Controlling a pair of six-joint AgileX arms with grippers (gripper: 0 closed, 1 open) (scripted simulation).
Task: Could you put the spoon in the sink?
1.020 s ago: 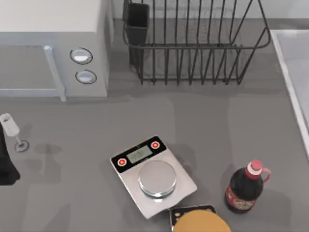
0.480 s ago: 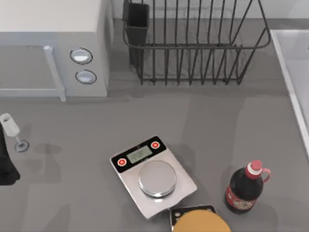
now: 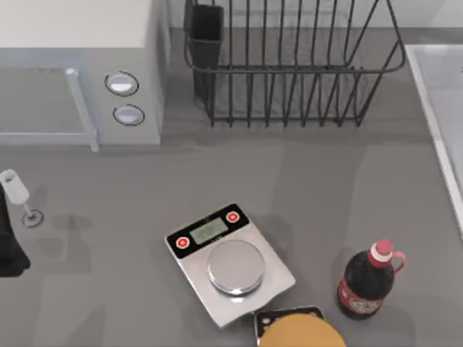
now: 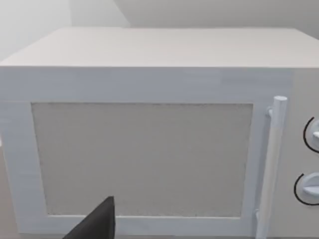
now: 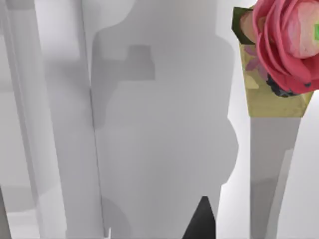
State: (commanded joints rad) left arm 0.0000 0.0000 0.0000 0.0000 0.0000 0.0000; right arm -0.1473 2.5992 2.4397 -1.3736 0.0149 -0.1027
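Note:
The spoon is out of view. The sink [image 3: 448, 108] is the pale basin with a lighter raised rim at the right edge of the table. In the right wrist view its smooth pale surface [image 5: 159, 149] lies close below, with a dark shadow across it. A dark tip of my right gripper [image 5: 202, 221] pokes in over that surface. My left arm [image 3: 7, 249] is parked at the table's left edge. A dark part of my left gripper [image 4: 97, 224] faces the microwave door [image 4: 142, 159].
A white microwave [image 3: 79, 65] stands at the back left and a black wire dish rack [image 3: 289, 65] at the back middle. A wine glass [image 3: 16, 191], a kitchen scale [image 3: 230, 264], a dark bottle [image 3: 365, 282] and an orange-topped item [image 3: 300, 334] sit on the counter. A pink flower in a yellow vase [image 5: 279, 55] stands by the sink.
A faint shadow on the counter has slid to the right, toward the sink. Nothing else on the table has moved.

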